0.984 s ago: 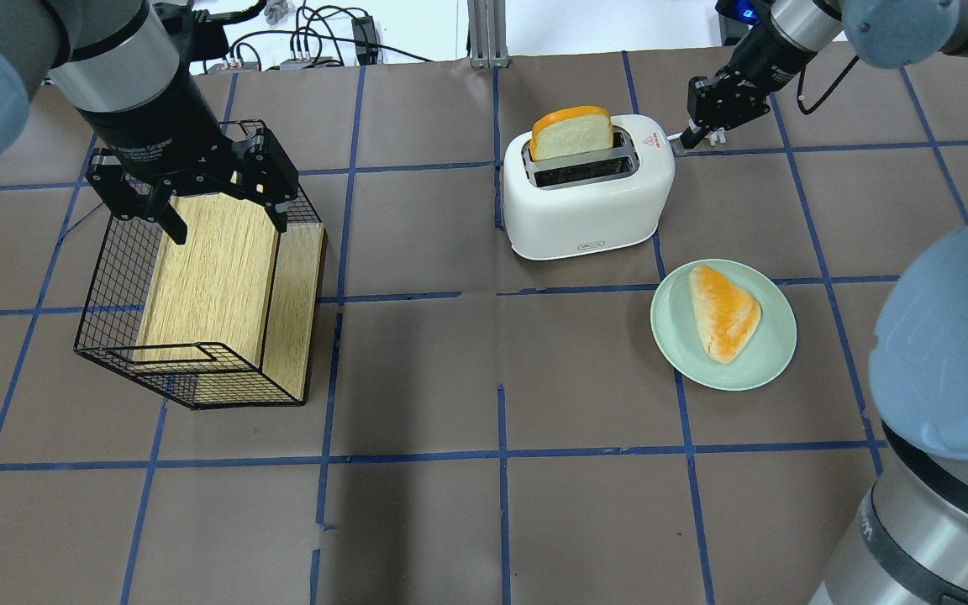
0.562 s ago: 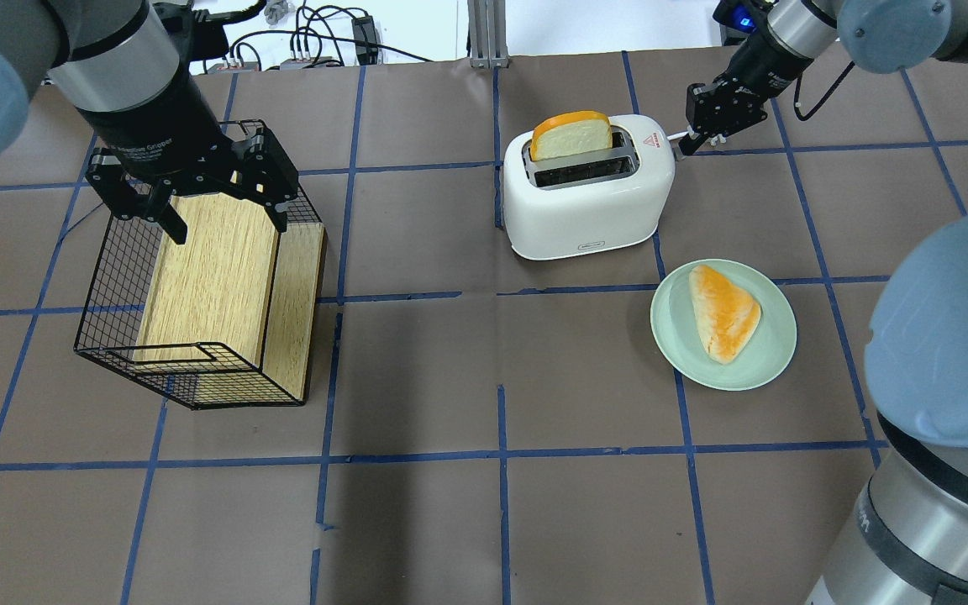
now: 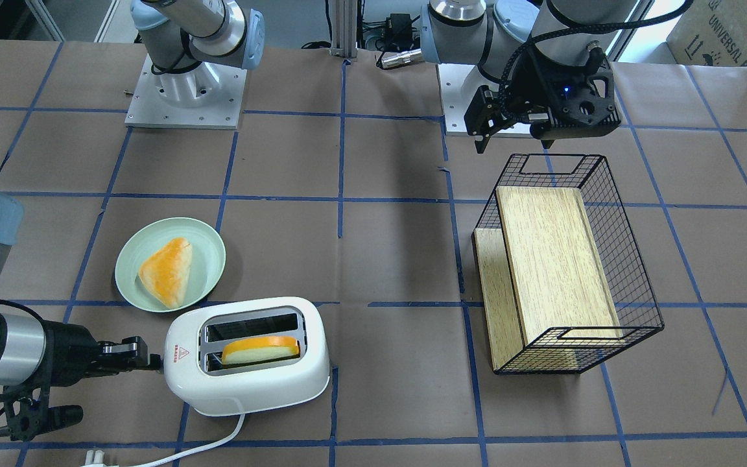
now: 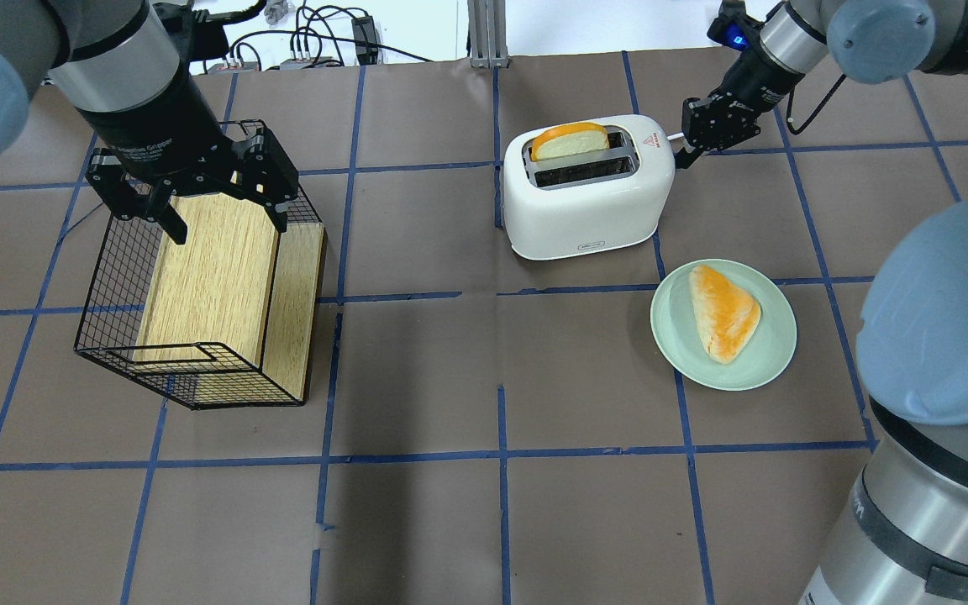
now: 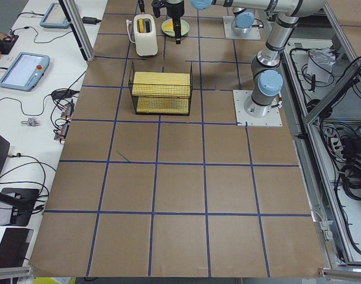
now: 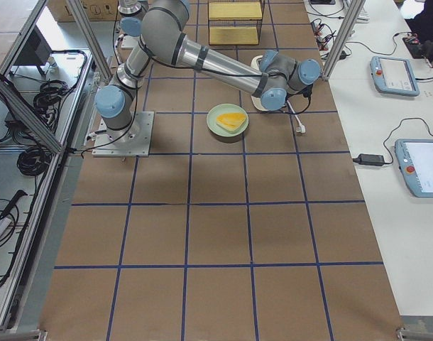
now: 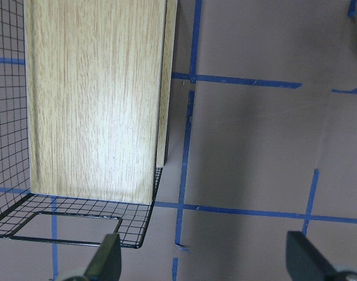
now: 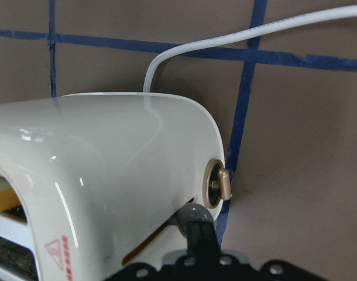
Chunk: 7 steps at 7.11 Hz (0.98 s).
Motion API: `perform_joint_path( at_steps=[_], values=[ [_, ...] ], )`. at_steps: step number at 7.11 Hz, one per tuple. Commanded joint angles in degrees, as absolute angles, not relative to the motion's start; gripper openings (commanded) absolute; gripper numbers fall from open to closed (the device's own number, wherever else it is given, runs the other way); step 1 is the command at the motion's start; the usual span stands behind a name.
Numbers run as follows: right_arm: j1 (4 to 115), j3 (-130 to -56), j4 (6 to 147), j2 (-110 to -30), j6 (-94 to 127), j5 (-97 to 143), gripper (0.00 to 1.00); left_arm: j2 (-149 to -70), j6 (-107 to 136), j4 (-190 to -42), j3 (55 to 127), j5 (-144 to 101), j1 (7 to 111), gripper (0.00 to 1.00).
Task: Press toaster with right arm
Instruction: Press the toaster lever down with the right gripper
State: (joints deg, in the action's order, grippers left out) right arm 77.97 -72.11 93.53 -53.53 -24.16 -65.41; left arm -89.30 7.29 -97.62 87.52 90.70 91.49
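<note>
Pressing the toaster (image 4: 585, 197) lever (image 8: 193, 215), we are holding the right end effector (image 4: 684, 155) fingers together, forming one stiff tip against it.

Bright, even overhead light; soft shadows on the tabletop (image 4: 417, 370); glare streaks the toaster (image 8: 108, 158); near arm blurred.

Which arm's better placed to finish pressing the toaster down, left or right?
Right. The right gripper, shut, is against the end of the toaster, just past the red triangle mark. The left gripper hangs open over the wire basket, across the table from the toaster.
</note>
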Motion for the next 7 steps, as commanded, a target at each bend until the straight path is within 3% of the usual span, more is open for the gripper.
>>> perform_joint_path(
  at_steps=[1,7],
  values=[
    [77.8,-72.1,93.5,-52.9,-24.3,-65.5,0.03,-89.3,7.3,-97.6,87.5,90.7,91.5,1.0],
    [77.7,-71.9,93.6,-51.9,-24.5,-65.6,0.03,-89.3,7.3,-97.6,87.5,90.7,91.5,1.0]
  ],
)
